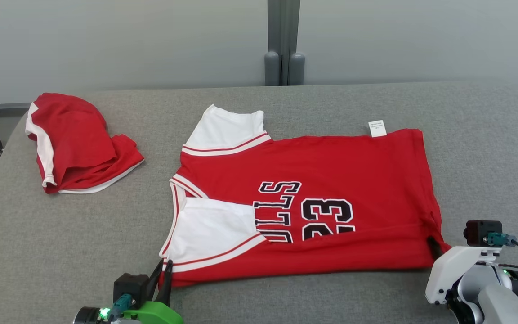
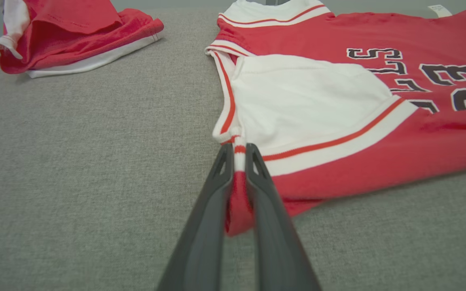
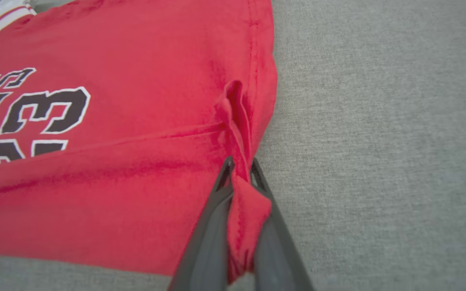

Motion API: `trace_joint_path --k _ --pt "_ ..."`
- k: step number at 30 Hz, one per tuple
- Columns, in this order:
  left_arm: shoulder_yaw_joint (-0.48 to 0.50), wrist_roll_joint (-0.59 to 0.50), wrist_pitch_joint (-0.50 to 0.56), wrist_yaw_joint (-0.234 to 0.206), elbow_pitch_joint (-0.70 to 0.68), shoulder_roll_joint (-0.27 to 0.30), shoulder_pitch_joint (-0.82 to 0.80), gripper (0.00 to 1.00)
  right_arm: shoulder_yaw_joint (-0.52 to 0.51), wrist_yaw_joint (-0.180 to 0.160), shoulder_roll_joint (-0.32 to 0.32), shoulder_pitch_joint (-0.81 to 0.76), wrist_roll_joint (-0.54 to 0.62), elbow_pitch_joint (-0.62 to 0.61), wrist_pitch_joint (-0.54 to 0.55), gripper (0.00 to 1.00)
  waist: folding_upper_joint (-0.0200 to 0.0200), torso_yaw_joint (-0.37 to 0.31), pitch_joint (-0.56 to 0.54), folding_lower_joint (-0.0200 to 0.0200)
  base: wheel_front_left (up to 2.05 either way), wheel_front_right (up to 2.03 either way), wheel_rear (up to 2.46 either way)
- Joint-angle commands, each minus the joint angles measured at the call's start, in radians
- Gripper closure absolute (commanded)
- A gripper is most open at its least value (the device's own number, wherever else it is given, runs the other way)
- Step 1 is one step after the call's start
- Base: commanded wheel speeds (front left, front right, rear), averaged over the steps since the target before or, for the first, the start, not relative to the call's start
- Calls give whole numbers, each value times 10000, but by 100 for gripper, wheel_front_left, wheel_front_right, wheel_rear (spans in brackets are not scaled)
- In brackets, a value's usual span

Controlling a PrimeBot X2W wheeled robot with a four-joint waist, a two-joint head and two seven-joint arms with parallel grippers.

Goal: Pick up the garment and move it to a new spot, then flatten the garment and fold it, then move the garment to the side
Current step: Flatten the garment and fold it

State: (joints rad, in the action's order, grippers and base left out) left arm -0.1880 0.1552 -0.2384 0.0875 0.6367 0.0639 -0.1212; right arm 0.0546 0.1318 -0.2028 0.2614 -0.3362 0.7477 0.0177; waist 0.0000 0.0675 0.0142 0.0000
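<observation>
A red jersey with white sleeves and a black "23", the garment [image 1: 313, 202] [image 2: 378, 101] [image 3: 115, 141], lies spread on the grey table, its near long edge folded over onto the print. My left gripper [image 1: 163, 265] [image 2: 239, 151] is shut on the garment's near-left corner, at the sleeve trim, with a fold of red cloth between the fingers. At the near-right corner my right gripper [image 1: 434, 247] [image 3: 239, 165] is shut on the hem, which is bunched into a ridge there.
A second red and white garment [image 1: 74, 144] [image 2: 75, 36] lies crumpled at the table's far left. The grey table [image 1: 83, 234] runs to a wall with a grey post [image 1: 283, 45] behind. A white label [image 1: 377, 128] sticks out from the jersey's far edge.
</observation>
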Motion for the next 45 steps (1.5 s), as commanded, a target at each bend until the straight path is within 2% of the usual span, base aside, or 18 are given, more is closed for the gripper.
trace_joint_path --k 1,3,4,5,7,8,13,17,23,28,31,35,38,42,45 --pt "-10 -24 3 -56 -26 81 125 100 29 -21 -276 -251 -120 -235 88 100 0 -6 38 0 0 0 0" --pt "-77 -33 4 -90 -12 62 57 100 -34 -19 -301 -458 -222 -614 96 100 0 -4 71 0 0 0 0" --pt "-112 -34 -6 -114 -7 52 -1 80 -27 -19 -287 -556 -234 -843 13 15 0 -6 87 0 0 0 0" --pt "-123 -57 -31 -149 -16 48 -62 60 -89 -19 -243 -607 -278 -999 -69 0 0 -13 100 0 0 0 0" --pt "-103 -69 -100 -238 -38 54 -176 27 -186 -19 -181 -708 -192 -1369 -319 0 0 -33 127 0 0 0 0" --pt "-62 -68 -114 -317 -62 68 -239 0 -150 -11 -185 -751 -74 -1550 -449 0 0 -46 147 0 0 0 0" --pt "86 -91 -229 -574 -322 136 -446 0 -400 -11 -70 -772 303 -2325 -1329 0 0 -94 239 0 0 0 0" --pt "390 5 -267 -796 -1128 128 -536 0 -341 -11 117 -743 602 -2930 -2083 0 0 -157 389 0 0 0 0" --pt "522 -188 -254 -506 -2479 206 -821 0 -18 -11 197 -296 1025 -3624 -2566 0 0 -331 990 0 0 0 0" --pt "188 -385 -249 -55 -2290 489 -2087 0 146 -11 253 486 1455 -3745 -2537 0 0 -581 1856 0 0 0 0" --pt "-165 -339 293 225 -1878 761 -3357 0 330 -11 343 1169 1695 -3743 -2439 0 0 -791 2475 0 0 0 0" --pt "-671 20 1554 418 -1299 1379 -5303 0 643 -11 378 2234 1965 -3763 -2296 0 0 -1167 3341 0 0 0 0" --pt "-1786 812 2643 434 -1019 2035 -6741 0 868 -11 428 3065 2068 -3789 -2194 0 0 -1505 3971 0 0 0 0" --pt "-3476 2828 4380 431 -954 3392 -8556 0 1077 -11 536 4133 2024 -3750 -2069 0 0 -1951 4675 0 0 0 0" --pt "-5249 3969 5640 433 -1222 4561 -9598 0 1207 -11 578 4753 2027 -3700 -2080 0 0 -2222 5047 0 0 0 0"
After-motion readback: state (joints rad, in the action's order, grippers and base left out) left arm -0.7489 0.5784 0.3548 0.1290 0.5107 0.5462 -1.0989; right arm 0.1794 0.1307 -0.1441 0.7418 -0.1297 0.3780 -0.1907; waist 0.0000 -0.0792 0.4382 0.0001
